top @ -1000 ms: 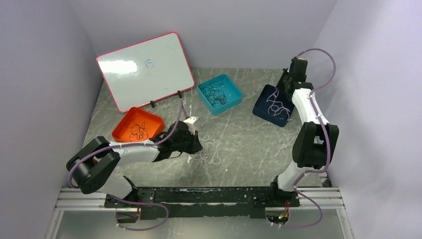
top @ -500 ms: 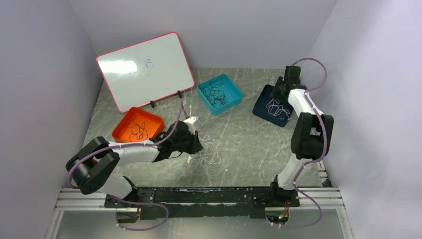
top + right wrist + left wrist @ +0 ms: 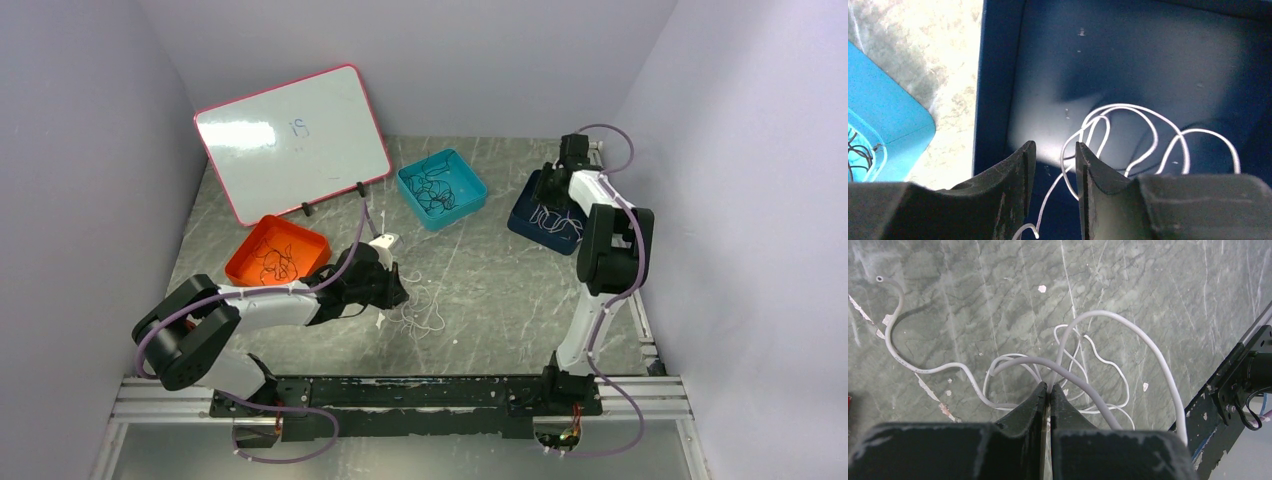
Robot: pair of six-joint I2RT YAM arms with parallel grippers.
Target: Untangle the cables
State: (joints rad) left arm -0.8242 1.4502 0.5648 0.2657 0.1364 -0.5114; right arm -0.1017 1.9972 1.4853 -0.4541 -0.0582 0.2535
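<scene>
My left fingers (image 3: pixel 1043 393) pinch tight a looped white cable (image 3: pixel 1103 313) on the counter (image 3: pixel 973 300), my right fingers (image 3: pixel 1029 152) slightly parted over thin white cables (image 3: pixel 1120 106) in the navy tray (image 3: pixel 998 75).

Tabletop (image 3: pixel 1168 285): marble-patterned grey-green, smooth, chipped white in spots. White cables (image 3: pixel 1100 312): smooth plastic sheath, slight sheen. Navy tray (image 3: pixel 1158 55): glossy plastic; left claw (image 3: pixel 1048 388) matt black, edges scuffed.

Top view evenly lit w/ soft overhead light, glare patch on whiteboard (image 3: pixel 240 135); left wrist view sharp, white cables (image 3: pixel 1103 313) throwing soft shadows on table (image 3: pixel 973 290); right wrist view blown out at upper left, pale sheen inside navy tray (image 3: pixel 1048 100), near fingers (image 3: pixel 1008 190) blurred.
</scene>
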